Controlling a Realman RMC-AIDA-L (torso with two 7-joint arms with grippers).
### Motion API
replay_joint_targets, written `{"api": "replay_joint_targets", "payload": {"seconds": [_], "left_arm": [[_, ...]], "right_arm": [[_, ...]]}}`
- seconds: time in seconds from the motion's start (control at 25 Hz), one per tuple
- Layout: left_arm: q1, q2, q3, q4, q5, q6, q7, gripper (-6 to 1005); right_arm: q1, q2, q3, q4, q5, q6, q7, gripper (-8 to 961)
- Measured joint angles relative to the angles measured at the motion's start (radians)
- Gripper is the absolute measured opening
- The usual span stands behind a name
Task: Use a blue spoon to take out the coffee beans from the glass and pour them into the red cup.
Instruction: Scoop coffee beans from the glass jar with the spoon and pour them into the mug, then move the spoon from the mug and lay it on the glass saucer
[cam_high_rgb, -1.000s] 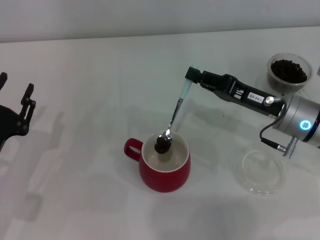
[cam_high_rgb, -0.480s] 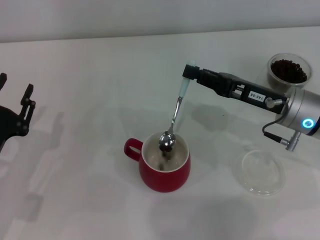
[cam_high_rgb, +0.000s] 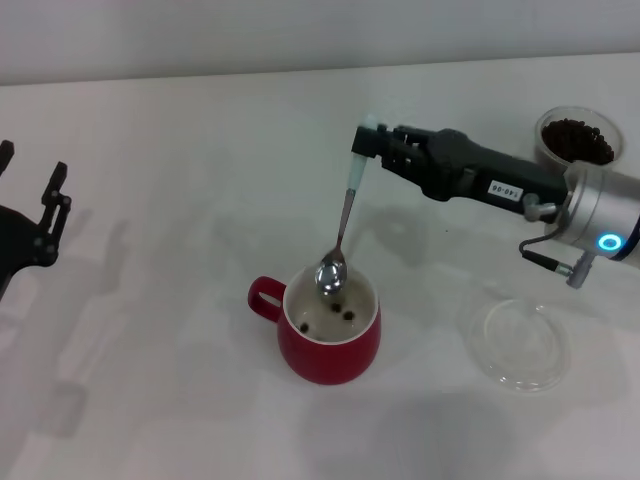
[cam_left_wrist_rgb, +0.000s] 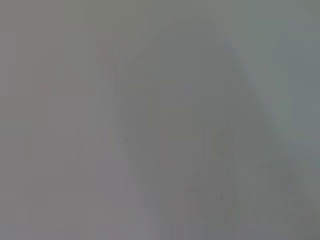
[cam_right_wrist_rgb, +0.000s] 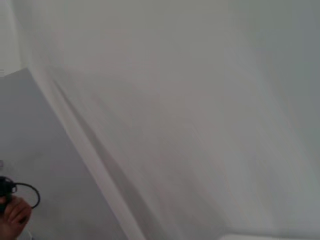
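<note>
Two arms show in the head view: the left gripper (cam_high_rgb: 35, 215), fingers spread, is parked at the table's (cam_high_rgb: 180, 150) left edge. The squat glossy red cup (cam_high_rgb: 330, 335) holds a few coffee beans (cam_high_rgb: 338, 312); over it hangs the shiny-bowled blue spoon (cam_high_rgb: 342, 225), pinched by the right gripper (cam_high_rgb: 372, 148), with the clear glass (cam_high_rgb: 576, 145) far right. The left wrist view is featureless blur.

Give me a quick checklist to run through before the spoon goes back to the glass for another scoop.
1. Blue spoon gripped by the right tool at the handle's top end: ok.
2. Spoon bowl emptied: ok, it looks shiny and bare, hanging over the red cup.
3. Coffee beans landed in the cup: ok, a few lie on its white bottom.
4. Glass still has beans to scoop: ok, a dark heap shows, at the table's far right behind the right arm.
5. Clear round dish out of the path: ok, it lies right of the cup, off the line between cup and glass.
6. Left tool parked at the left edge: ok.
</note>
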Motion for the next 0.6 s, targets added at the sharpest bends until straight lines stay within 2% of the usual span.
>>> {"api": "replay_joint_targets", "payload": {"seconds": [0.28, 0.52, 0.6], "left_arm": [[-0.008, 0.002, -0.006, -0.002, -0.008, -0.003, 0.001, 491], [-0.023, 0.003, -0.007, -0.005, -0.038, -0.020, 0.001, 490], [-0.037, 0.003, -0.008, -0.004, -0.040, -0.028, 0.002, 490]], "right_arm": [[-0.022, -0.012, 0.009, -0.033, 0.038, 0.045, 0.026, 146], [-0.104, -0.016, 0.011, -0.162, 0.073, 0.059, 0.154, 146], [-0.133, -0.024, 0.017, -0.187, 0.078, 0.062, 0.170, 146]]}}
